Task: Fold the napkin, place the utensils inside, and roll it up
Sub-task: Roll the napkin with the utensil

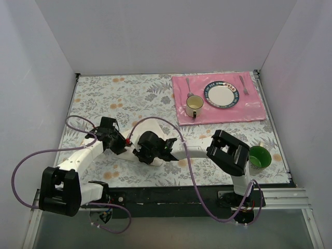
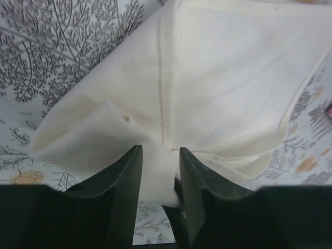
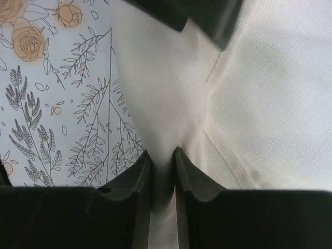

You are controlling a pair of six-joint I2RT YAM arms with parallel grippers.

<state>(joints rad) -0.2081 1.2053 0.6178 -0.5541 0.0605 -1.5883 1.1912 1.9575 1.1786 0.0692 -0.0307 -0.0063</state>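
Both my arms reach low over the middle of the bench, and my two hands meet tip to tip. My left hand [image 2: 160, 150] is opening around the napkin [image 2: 223, 78]. A bunched fold of the cloth sits between its two dark fingers [image 2: 127, 176]. The rest of the napkin spreads out in front of that hand, soft and creased, lying on the flowery bench [image 2: 46, 57].

My right hand [image 3: 162, 153] grips the same napkin. Its fingers [image 3: 137, 176] are almost together, with a thin ridge of cloth squeezed between them. Just ahead of this hand, a dark part of my other hand sits on the cloth.

From above, the napkin [image 1: 153, 125] shows under and just past both hands. Far ahead of my right hand lies a pink mat [image 1: 218, 115]. On it are a plate [image 1: 222, 96], a yellow cup [image 1: 194, 105], a spoon [image 1: 189, 86] and a fork [image 1: 244, 84]. A green cup [image 1: 259, 156] stands beside my right elbow.
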